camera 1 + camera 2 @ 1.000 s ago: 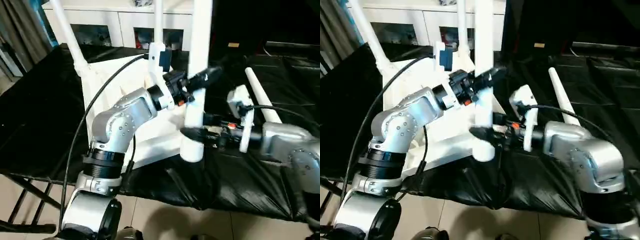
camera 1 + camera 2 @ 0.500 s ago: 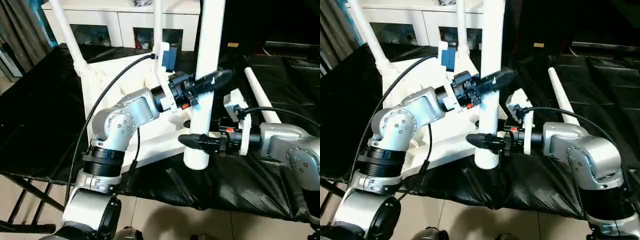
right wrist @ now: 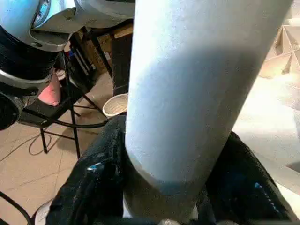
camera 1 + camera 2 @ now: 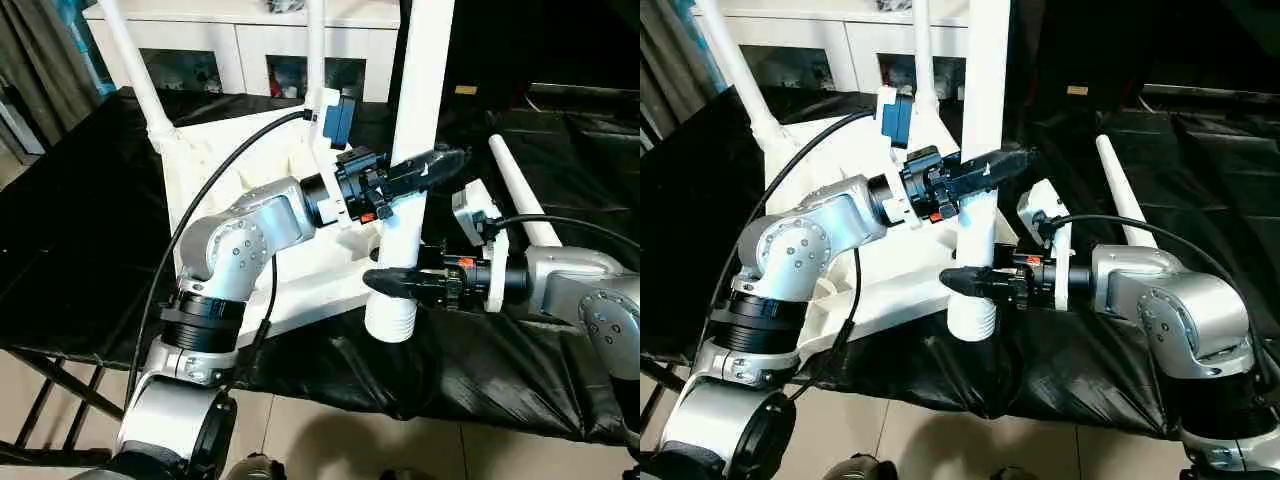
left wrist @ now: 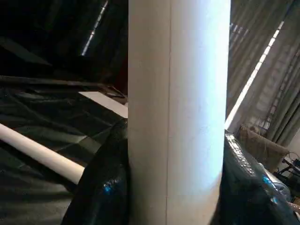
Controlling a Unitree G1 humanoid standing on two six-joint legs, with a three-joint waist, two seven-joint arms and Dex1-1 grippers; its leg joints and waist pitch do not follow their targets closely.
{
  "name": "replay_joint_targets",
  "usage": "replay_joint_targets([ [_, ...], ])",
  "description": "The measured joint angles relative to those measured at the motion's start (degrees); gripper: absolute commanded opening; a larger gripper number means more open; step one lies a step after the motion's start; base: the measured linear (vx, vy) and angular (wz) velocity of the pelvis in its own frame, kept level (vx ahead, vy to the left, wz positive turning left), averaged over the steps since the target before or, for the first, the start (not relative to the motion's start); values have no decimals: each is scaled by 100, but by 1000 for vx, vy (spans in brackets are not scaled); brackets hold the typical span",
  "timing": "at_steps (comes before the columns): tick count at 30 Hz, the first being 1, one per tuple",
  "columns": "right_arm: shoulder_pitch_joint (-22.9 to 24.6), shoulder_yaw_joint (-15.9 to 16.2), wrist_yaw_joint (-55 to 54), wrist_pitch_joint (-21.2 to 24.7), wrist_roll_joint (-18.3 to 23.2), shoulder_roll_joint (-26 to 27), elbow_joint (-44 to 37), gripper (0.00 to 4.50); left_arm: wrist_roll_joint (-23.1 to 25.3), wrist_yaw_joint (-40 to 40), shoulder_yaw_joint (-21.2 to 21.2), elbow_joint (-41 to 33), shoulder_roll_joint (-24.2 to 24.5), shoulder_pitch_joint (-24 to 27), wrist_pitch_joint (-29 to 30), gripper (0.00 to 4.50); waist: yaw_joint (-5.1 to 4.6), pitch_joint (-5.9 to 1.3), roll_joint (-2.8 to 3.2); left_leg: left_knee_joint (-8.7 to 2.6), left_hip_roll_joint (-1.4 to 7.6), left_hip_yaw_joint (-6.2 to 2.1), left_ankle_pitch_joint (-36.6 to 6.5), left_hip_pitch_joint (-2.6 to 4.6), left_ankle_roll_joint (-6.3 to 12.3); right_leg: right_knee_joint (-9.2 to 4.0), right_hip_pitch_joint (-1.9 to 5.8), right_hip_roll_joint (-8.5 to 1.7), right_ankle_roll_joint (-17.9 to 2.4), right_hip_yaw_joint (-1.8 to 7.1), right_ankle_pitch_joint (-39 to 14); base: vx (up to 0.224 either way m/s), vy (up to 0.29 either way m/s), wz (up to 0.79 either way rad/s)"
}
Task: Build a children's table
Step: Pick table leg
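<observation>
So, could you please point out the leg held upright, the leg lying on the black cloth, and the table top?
upright leg (image 4: 421, 90), left eye view, mid shaft.
lying leg (image 4: 520, 198), left eye view, middle of tube.
table top (image 4: 235, 160), left eye view, ribbed underside.

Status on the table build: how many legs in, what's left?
Two legs stand in the upturned table top. A third leg is upright in both grippers, left above right, threaded end down, not yet socketed. The fourth leg lies on the black cover.
</observation>
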Motion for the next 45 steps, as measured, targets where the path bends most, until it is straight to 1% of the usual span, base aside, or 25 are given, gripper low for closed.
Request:
replay_joint_targets([
  [1,3,1,-1,-5,-1,2,0,227,0,-4,-2,0,1,0,0,180,0,0,0,0,0,0,0,0,0,0,0,0,0,0,0,0,0,0],
  [3,5,30,-1,-29,-6,9,0,261,2,-10,-4,17,7,0,0,180,0,-1,1,0,0,0,0,1,0,1,1,0,0,0,0,0,0,0],
  [7,54,209,-5,-22,-56,41,22,289,1,-64,-5,18,7,-76,0,180,5,-1,2,1,0,0,0,1,0,1,1,0,-3,0,2,0,0,0],
  [21,54,202,-11,-23,-47,91,52,291,0,-248,-158,15,38,-78,64,180,8,-3,4,4,0,0,0,1,0,4,2,0,-9,0,6,0,0,0],
  [28,52,202,-12,-25,-37,94,79,291,0,-258,-162,-4,79,-78,88,180,7,-3,4,6,0,0,0,1,0,5,2,0,-10,0,6,0,0,0],
  [29,52,202,-12,-24,-37,94,80,262,0,-264,-162,-4,83,-78,88,180,8,-3,4,6,0,0,0,1,0,5,2,0,-10,0,6,0,0,0],
  [31,53,202,1,-24,-27,95,79,255,1,-267,-160,-4,90,-78,84,180,8,-3,4,6,0,0,0,1,0,5,2,0,-10,0,6,0,0,0],
  [33,53,202,2,-24,9,95,79,221,0,-267,-159,-4,102,-78,83,180,8,-3,4,6,0,0,0,2,0,5,3,0,-10,0,6,0,0,0],
  [34,54,203,2,-24,22,95,79,221,1,-267,-159,-4,102,-78,83,180,9,-3,4,6,0,-1,0,1,0,5,3,0,-10,0,6,0,0,0],
  [37,57,203,-3,-22,53,95,79,197,18,-266,-162,-4,98,-78,52,180,10,-4,5,7,0,-1,0,1,0,5,3,0,-10,0,6,0,0,0],
  [40,58,202,-33,-22,49,99,83,192,78,-245,-178,-4,78,-78,3,180,10,-4,6,7,0,-1,0,1,0,6,4,0,-10,0,7,0,0,0],
  [41,60,202,-61,-27,39,121,86,191,94,-241,-178,-3,74,-79,-1,236,9,-5,6,7,0,-1,0,2,0,6,3,0,-11,0,7,0,0,0],
  [42,63,201,-83,-28,29,143,89,190,97,-236,-176,-3,68,-79,-4,250,8,-5,7,7,0,-1,0,2,0,6,3,0,-11,0,7,0,0,0],
  [45,84,187,-378,-145,-120,307,136,190,119,-89,-142,8,-36,-79,-103,256,10,-6,8,8,1,-1,1,3,0,8,3,0,-11,-1,7,0,0,0],
])
